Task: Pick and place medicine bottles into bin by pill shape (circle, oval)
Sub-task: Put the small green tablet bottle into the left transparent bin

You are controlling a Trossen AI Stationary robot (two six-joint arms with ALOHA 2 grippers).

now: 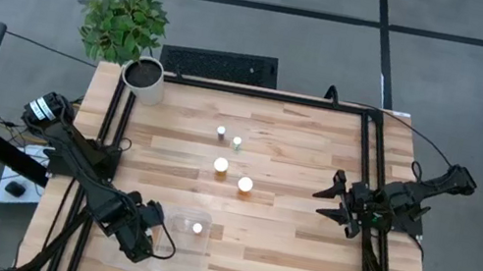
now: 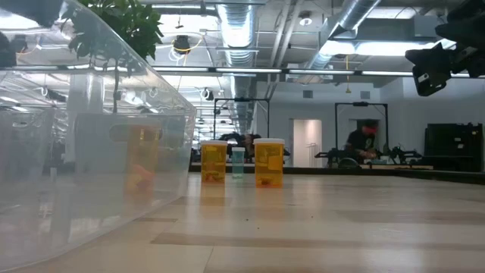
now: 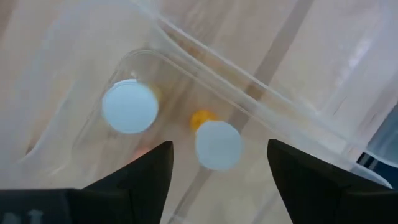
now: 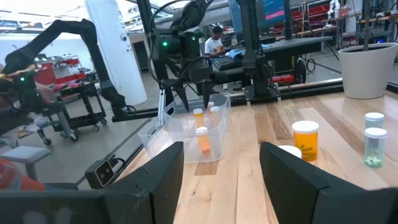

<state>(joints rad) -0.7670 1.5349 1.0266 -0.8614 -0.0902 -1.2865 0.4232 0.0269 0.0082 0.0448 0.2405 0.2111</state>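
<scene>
Plastic bottles (image 1: 235, 162), 4 left mid-table, look light & stiff w/ slick sides, so grab round the body under the cap imo. Left gripper (image 3: 217, 165) spread above the bin (image 1: 164, 249), right gripper (image 1: 327, 202) spread, idle at table's right

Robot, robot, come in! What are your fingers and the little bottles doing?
Left gripper open above bin, holding nothing. Right gripper open, waiting at table's right. Four bottles left on table. Nothing in the way.

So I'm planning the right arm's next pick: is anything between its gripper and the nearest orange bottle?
Nothing visible. The right gripper hangs open at the table's right side, and only bare wood lies between it and the nearest orange bottle. The bin sits farther on, near the left gripper.
</scene>
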